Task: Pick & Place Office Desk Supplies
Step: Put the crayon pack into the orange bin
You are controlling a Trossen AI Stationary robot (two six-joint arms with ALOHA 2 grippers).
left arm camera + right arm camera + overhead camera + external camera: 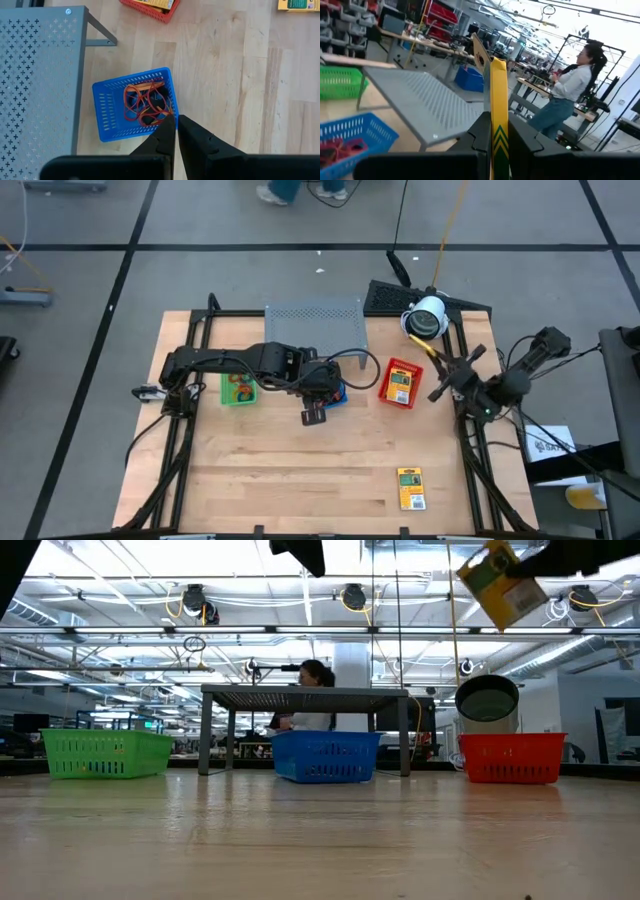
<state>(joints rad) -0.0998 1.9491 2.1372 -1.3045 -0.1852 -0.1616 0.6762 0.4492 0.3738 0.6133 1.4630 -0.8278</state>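
My right gripper (443, 368) is at the table's right side, raised high, shut on a yellow packet (502, 585) with green-black print. My left gripper (313, 415) hangs shut above the near edge of the blue tray (131, 102), which holds several orange-red rubber bands (142, 102) and dark clips. The red tray (400, 383) holds another yellow packet. One more yellow packet (411, 488) lies flat on the table near its front edge. The green tray (238, 388) holds small coloured things. My left gripper: a thin orange-red strand (170, 107) runs up to the shut fingertips, but I cannot tell whether they touch it. My right gripper pinches the packet's two flat faces (499, 117) between its two fingers (481, 131), near one end of the packet. The fingers lie about level. The packet stands edge-on in the wrist view, tilted in the low view, lifted clear of the table.
A grey perforated shelf (315, 325) stands at the back, behind the blue tray. A white round device (427, 318) sits at the back right. Bare wood spans the table's near half. A person (570, 95) stands in the room beyond the table.
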